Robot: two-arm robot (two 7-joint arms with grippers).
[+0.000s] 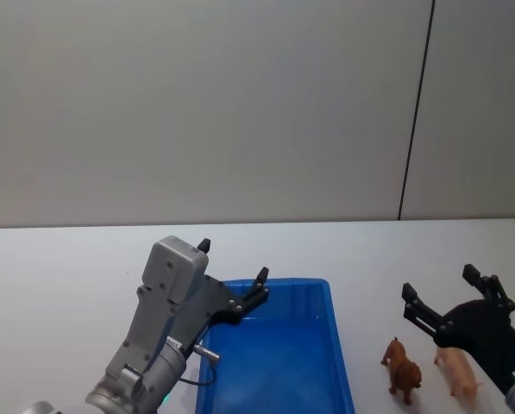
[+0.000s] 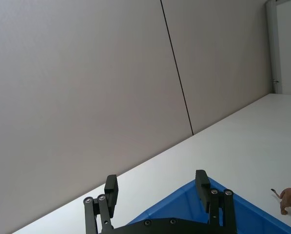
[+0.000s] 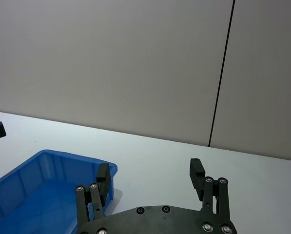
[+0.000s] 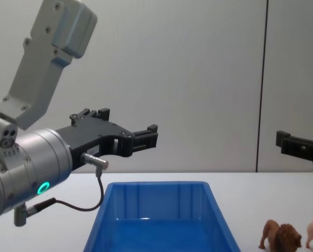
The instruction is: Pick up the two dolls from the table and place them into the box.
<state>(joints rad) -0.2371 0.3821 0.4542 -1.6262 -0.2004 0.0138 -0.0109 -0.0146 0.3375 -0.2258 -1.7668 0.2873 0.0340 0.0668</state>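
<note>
Right gripper (image 1: 438,282) spread wide, holding nothing, hanging well above the worktop (image 1: 59,259); both dolls sit below it and a bit back toward the robot from its fingertips; lion (image 1: 402,369) is down and to its left, on the box side; pig (image 1: 458,371) is just beside the lion, more directly under the gripper's body; the two are near each other but apart; both stand upright on the worktop, just right of the box (image 1: 341,345).

Long axes: each doll looks to run roughly fore-aft with a slight slant, lion's mane end toward the robot; gripper's opening runs left-right, so it lies across their flanks; my read is the move is mostly a straight drop plus a small pull-back, little wrist turn needed.

Left gripper (image 1: 233,260) also spread and empty, raised over the box's far-left part; dolls are well off to its right, past the box, so the right arm is clearly nearer to both.

Count: two dolls (one lion, one pig); one box, neither doll in it yet; two grippers, both free.
</note>
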